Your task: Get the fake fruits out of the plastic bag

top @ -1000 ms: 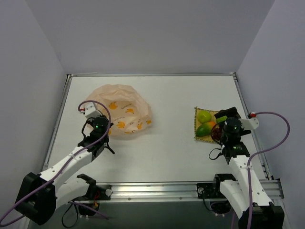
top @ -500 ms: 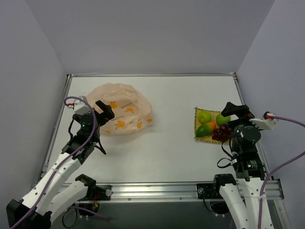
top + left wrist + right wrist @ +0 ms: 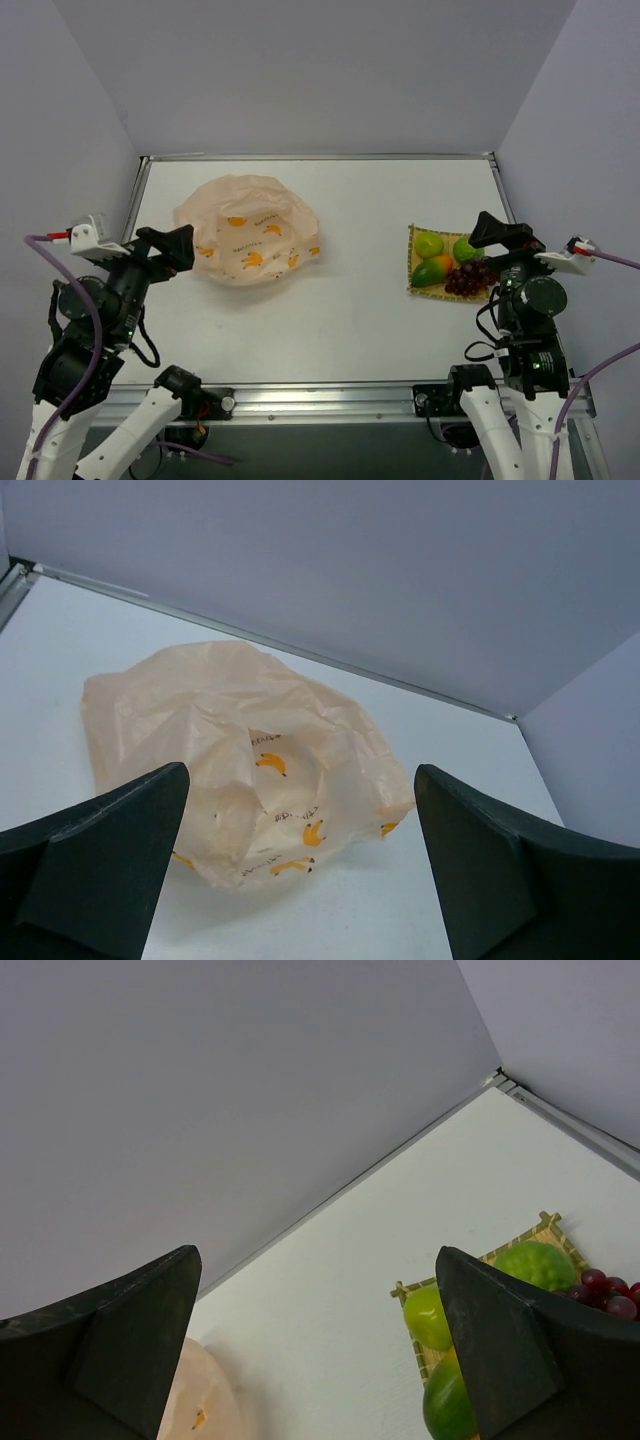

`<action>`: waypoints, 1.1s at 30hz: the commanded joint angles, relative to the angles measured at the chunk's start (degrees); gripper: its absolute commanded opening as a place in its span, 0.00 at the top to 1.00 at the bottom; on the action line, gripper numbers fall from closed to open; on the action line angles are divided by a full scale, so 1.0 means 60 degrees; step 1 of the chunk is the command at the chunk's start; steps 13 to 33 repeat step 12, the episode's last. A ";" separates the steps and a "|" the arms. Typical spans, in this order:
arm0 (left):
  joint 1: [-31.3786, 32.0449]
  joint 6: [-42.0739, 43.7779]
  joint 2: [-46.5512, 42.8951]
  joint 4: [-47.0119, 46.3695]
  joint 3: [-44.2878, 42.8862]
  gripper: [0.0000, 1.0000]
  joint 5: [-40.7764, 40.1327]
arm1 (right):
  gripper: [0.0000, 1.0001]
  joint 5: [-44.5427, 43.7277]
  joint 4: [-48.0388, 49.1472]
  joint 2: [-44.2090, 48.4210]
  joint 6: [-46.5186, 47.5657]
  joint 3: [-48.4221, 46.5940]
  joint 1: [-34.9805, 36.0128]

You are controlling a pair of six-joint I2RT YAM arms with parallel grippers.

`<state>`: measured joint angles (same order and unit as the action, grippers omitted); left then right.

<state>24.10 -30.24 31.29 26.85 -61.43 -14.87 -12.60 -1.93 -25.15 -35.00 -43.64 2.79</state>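
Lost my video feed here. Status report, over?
Left tool open, empty; right tool open, empty. Four fake fruits on yellow mat. Plastic bag slack, apart at left. Nothing obstructing.

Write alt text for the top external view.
A crumpled banana-print plastic bag lies at left on a white table; four fake fruits sit on a yellow mat at right. The left gripper and right gripper hover nearby, holding nothing.
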 commanded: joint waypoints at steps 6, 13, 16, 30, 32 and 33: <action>0.0012 0.1099 -0.0747 0.1633 -0.0689 0.06 0.0194 | 0.00 -0.0039 -0.0132 0.0222 0.0297 -0.0813 0.0078; 0.0012 0.1333 -0.0996 0.1516 -0.0763 0.06 0.0252 | 0.00 -0.0009 -0.0146 -0.0100 0.0341 -0.1368 0.0078; 0.0012 0.1333 -0.0996 0.1516 -0.0763 0.06 0.0252 | 0.00 -0.0009 -0.0146 -0.0100 0.0341 -0.1368 0.0078; 0.0012 0.1333 -0.0996 0.1516 -0.0763 0.06 0.0252 | 0.00 -0.0009 -0.0146 -0.0100 0.0341 -0.1368 0.0078; 0.0012 0.1333 -0.0996 0.1516 -0.0763 0.06 0.0252 | 0.00 -0.0009 -0.0146 -0.0100 0.0341 -0.1368 0.0078; 0.0012 0.1333 -0.0996 0.1516 -0.0763 0.06 0.0252 | 0.00 -0.0009 -0.0146 -0.0100 0.0341 -0.1368 0.0078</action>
